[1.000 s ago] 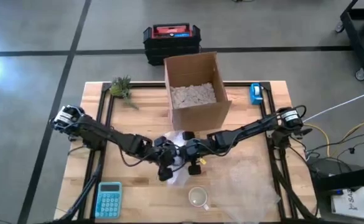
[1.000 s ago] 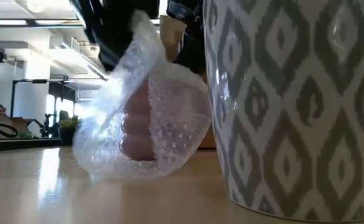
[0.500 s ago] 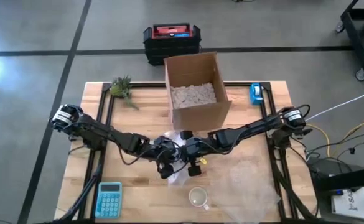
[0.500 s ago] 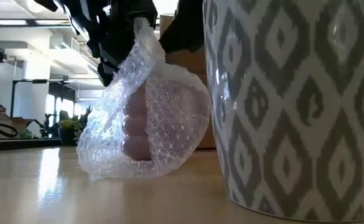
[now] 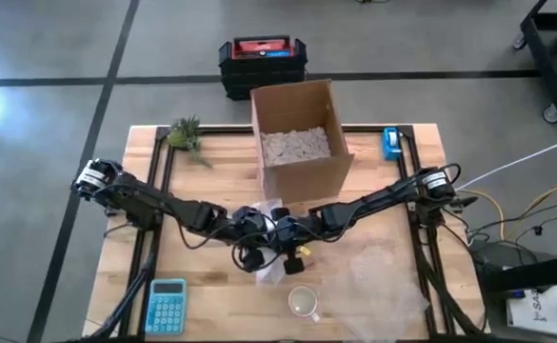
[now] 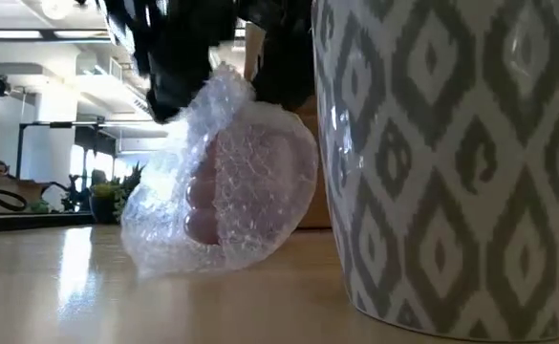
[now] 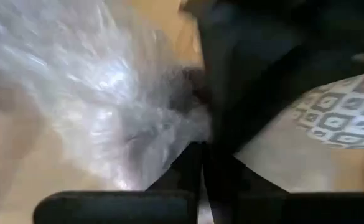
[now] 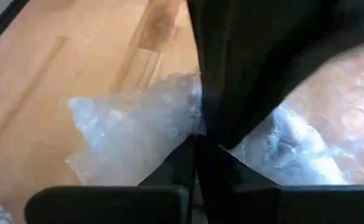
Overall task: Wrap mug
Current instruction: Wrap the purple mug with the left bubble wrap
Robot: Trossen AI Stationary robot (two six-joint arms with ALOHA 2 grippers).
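Observation:
A pink mug point(image 6: 224, 196) sits on the table, bundled in clear bubble wrap point(image 6: 260, 162), at the table's middle. My left gripper point(image 5: 254, 250) and my right gripper point(image 5: 286, 238) meet right above it, both shut on the wrap's gathered top. They show as dark shapes over the bundle in the low view. A grey-and-white patterned mug point(image 5: 303, 303) stands upright near the table's front edge, apart from both grippers. My left gripper pinches the gathered bubble wrap point(image 7: 169, 134) between its two fingers point(image 7: 191, 165), coming from above and from the table's left. The wrap is bunched in several layers, and the bundle rests on the table. My right gripper pinches the bunched wrap point(image 8: 169, 124) at the bundle's top between its fingers point(image 8: 188, 158), slanting down from the table's right. The other arm hides part of the contact.
An open cardboard box point(image 5: 302, 138) of filler stands at the far middle. A spare sheet of bubble wrap point(image 5: 383, 276) lies at the front right, a teal calculator point(image 5: 167, 305) at the front left, a small plant point(image 5: 187, 135) at the far left and a blue tape dispenser point(image 5: 390, 143) at the far right.
Both grippers have come down a little over the bundle. The wrap's upstanding gathered top has been brought lower and folded onto the mug. The wrapped mug itself has stayed on the table in the same place.

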